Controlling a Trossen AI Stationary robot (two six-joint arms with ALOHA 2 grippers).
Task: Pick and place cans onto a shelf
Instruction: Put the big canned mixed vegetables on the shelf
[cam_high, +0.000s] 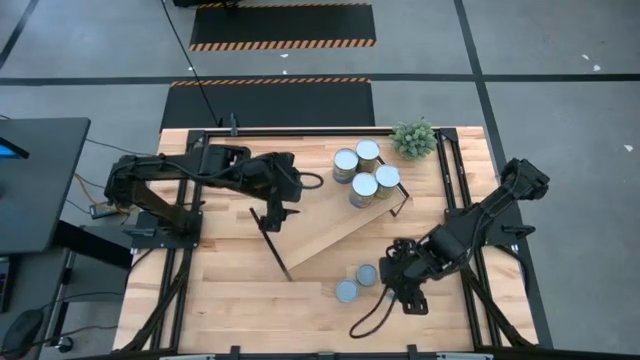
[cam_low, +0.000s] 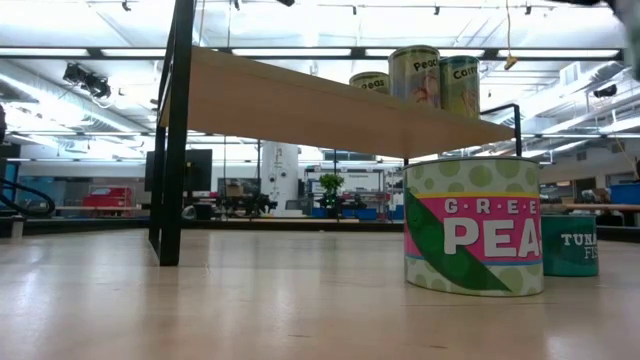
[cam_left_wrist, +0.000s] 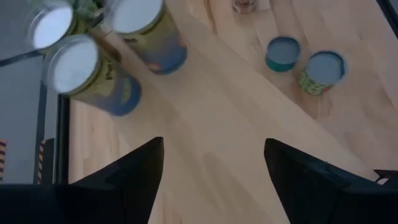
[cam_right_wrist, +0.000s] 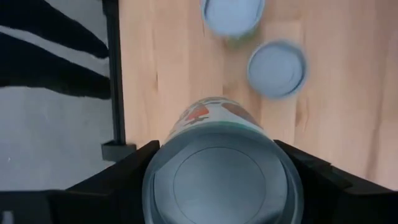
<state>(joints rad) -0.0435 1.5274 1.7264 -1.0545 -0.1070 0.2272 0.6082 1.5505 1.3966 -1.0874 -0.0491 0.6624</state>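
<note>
The light-wood shelf (cam_high: 320, 235) stands slantwise on the table. Several cans (cam_high: 365, 172) stand upright on its far right end, and also show in the low view (cam_low: 415, 75). Two more cans stand on the table near the front: a green peas can (cam_low: 475, 225) and a teal tuna can (cam_low: 570, 245), seen from above in the high view (cam_high: 356, 283). My right gripper (cam_high: 392, 268) is right of them, shut on a grey-topped can (cam_right_wrist: 221, 180). My left gripper (cam_left_wrist: 214, 180) is open and empty above the shelf's left part (cam_high: 272, 218). My right gripper holds the grey-topped can by its side wall near the top rim (cam_right_wrist: 155, 177), one finger on each side. The fingers come from above, pointing down, and the can's top faces the wrist. The can is upright; I cannot tell whether its bottom is on the table.
A small green plant (cam_high: 414, 137) stands at the table's far right corner. Black rails (cam_high: 275, 240) close the shelf's short ends, and one stands as a post in the low view (cam_low: 172, 130). The table's right edge and frame (cam_right_wrist: 113, 74) lie close to my right gripper.
</note>
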